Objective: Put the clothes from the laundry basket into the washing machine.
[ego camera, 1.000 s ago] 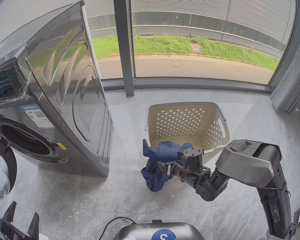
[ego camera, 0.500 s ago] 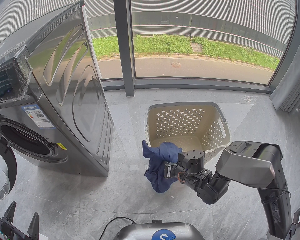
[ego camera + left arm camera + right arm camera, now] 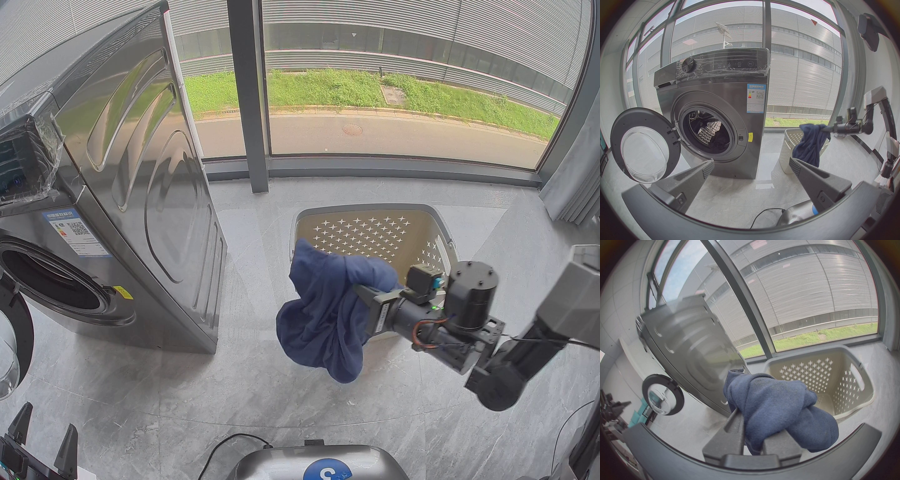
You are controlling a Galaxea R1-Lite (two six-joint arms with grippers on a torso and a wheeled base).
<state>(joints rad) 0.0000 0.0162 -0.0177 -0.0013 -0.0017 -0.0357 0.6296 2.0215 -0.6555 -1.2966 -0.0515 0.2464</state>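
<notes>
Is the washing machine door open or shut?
Open. The round door stands swung out beside the washing machine, and the drum inside shows.

**Colours on my screens**

From my station the garment reads as plain navy blue, with no print. The laundry basket is cream, its walls dotted with rows of small star-shaped cut-outs. The washing machine is glossy dark grey, with a blue-and-white label and a small yellow sticker. Its door has a black ring around clear glass. The floor is pale grey, faintly veined tile.
</notes>
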